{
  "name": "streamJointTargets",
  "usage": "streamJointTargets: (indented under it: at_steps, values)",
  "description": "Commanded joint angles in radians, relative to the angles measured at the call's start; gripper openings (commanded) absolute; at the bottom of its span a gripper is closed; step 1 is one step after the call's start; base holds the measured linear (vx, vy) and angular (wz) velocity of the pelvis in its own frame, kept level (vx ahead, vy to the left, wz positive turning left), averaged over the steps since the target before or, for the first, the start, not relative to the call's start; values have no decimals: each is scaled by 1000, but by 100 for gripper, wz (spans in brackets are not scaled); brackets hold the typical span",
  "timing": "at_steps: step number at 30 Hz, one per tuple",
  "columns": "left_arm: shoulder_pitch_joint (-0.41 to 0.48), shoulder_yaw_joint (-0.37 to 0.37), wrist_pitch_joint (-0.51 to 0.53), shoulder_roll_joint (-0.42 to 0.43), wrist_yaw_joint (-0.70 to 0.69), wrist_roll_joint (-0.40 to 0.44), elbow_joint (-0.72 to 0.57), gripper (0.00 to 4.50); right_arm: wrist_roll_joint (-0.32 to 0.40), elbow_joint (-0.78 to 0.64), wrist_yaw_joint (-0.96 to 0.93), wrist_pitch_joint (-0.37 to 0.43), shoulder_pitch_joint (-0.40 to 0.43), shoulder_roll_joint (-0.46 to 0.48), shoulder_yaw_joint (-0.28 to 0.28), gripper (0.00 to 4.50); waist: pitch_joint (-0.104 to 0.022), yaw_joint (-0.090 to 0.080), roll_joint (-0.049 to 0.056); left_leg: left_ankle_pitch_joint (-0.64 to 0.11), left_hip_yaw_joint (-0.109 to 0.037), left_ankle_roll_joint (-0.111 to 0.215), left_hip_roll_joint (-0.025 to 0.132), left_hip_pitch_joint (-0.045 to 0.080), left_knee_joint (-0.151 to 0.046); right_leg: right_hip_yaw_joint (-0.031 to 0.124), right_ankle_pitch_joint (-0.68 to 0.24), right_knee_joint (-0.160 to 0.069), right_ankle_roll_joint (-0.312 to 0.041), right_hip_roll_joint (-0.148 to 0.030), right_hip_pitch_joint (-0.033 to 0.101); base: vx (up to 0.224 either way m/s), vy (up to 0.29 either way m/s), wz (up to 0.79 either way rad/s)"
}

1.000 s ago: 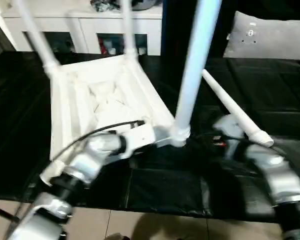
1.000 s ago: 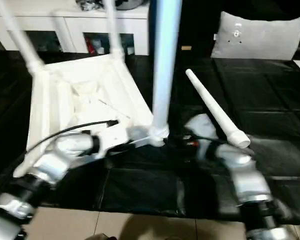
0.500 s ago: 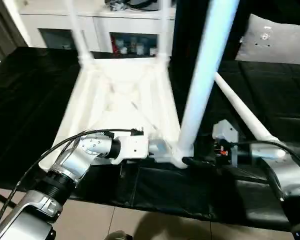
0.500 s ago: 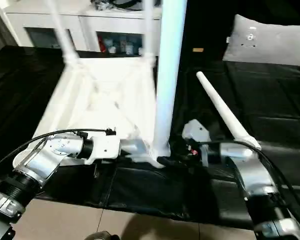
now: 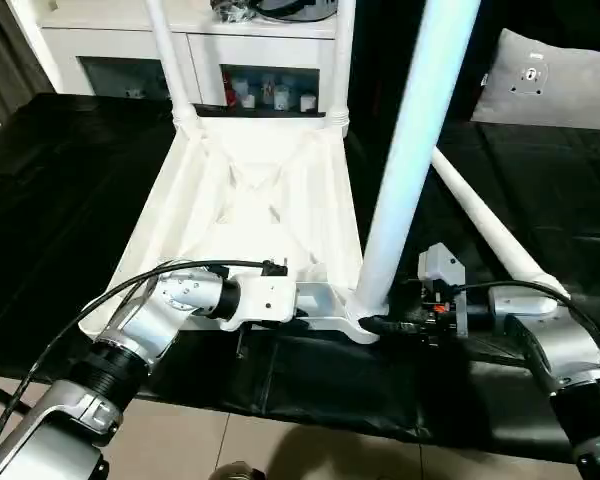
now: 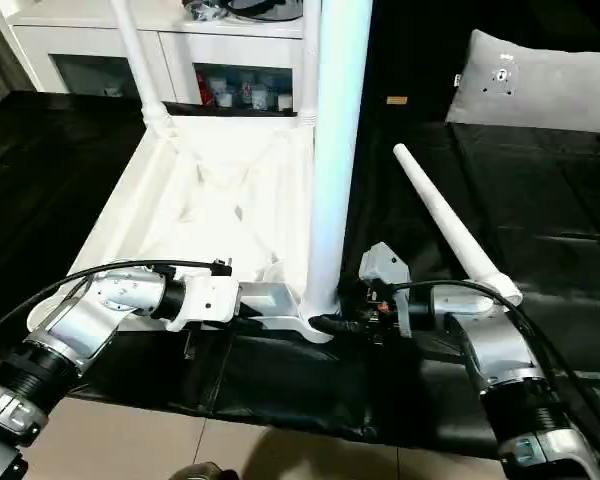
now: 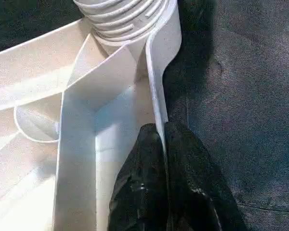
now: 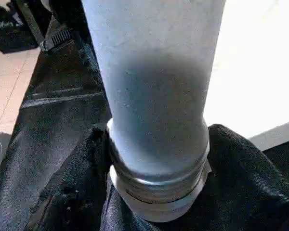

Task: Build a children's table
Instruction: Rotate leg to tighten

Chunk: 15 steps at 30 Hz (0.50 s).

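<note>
- The left gripper pinches the top's near rim.
- The right gripper hugs the near right leg at its bottom.
- A loose leg lies to the right.

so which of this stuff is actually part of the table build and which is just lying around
Part of the job:
- top, upside down
- two far legs, upright in their sockets
- near leg, upright at the near corner
- loose leg, lying on the black cover

Lying about:
- grey cushion
- white cabinet with small items behind glass
</note>
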Motion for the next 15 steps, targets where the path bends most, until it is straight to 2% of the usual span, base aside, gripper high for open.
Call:
streamJointTargets:
  at_steps: [1, 4, 5, 6, 7, 8, 9, 10, 11, 12, 15]
  values:
    - [35, -42, 36, -5, -15, 26, -31, 0, 33, -52, -19, 31, 29, 37, 11, 274, -65, 0, -16, -146, -24, 78, 75, 15, -63, 48, -126, -66, -245, -94, 41, 0, 0, 0]
    - [56, -12, 141, -28, 41, 16, -63, 0, 16, -81, -107, 57, 57, 79, 12, 274, -63, -4, -14, -146, -26, 74, 75, 15, -66, 46, -127, -65, -247, -92, 40, 0, 0, 0]
    - [60, -3, 176, -40, 74, 22, -72, 0, -6, -83, -157, 56, 64, 97, 13, 274, -58, -6, -9, -179, -26, 63, 74, 17, -69, 46, -178, -72, -242, -92, 36, 0, 0, 0]
    - [64, 9, 217, -59, 116, 29, -83, 0, -36, -80, -232, 55, 68, 126, 11, 273, -55, -11, -11, -203, -25, 53, 74, 18, -73, 48, -214, -77, -235, -92, 35, 0, 0, 0]
    - [68, 48, 339, -122, 231, 36, -105, 0, -54, -69, -396, 114, 64, 207, -20, 273, -43, -23, -11, -302, -29, 10, 69, 27, -80, 48, -392, -94, -201, -93, 29, 0, 0, 0]
    - [67, 55, 358, -134, 248, 35, -108, 0, -53, -69, -417, 123, 63, 221, -26, 273, -40, -31, -12, -326, -31, -7, 70, 31, -83, 48, -435, -94, -192, -93, 28, 0, 0, 0]
    - [67, 64, 385, -150, 271, 33, -111, 0, -50, -68, -446, 134, 62, 240, -33, 272, -38, -42, -10, -378, -38, -31, 64, 36, -83, 45, -536, -107, -157, -94, 23, -57, 4, -6]
    - [62, 82, 448, -205, 334, 29, -123, 0, -38, -70, -539, 174, 55, 306, -58, 272, -40, -46, -11, -386, -42, -36, 62, 37, -82, 44, -566, -109, -144, -98, 24, -63, 17, -9]
    - [58, 90, 470, -238, 374, 30, -123, 0, -33, -64, -590, 193, 48, 342, -72, 272, -39, -57, -12, -390, -45, -39, 60, 29, -85, 43, -589, -113, -124, -97, 24, -63, 17, -9]
    - [56, 94, 482, -259, 400, 33, -122, 0, -31, -59, -622, 204, 42, 363, -80, 272, -42, -65, -11, -400, -50, -38, 60, 29, -85, 40, -593, -117, -110, -96, 25, -50, 28, -11]
    - [52, 93, 534, -316, 446, 36, -131, 0, -93, -34, -734, 212, 21, 397, -73, 272, -46, -74, -9, -397, -49, -27, 60, 25, -88, 40, -532, -118, -114, -94, 24, 0, 0, 0]
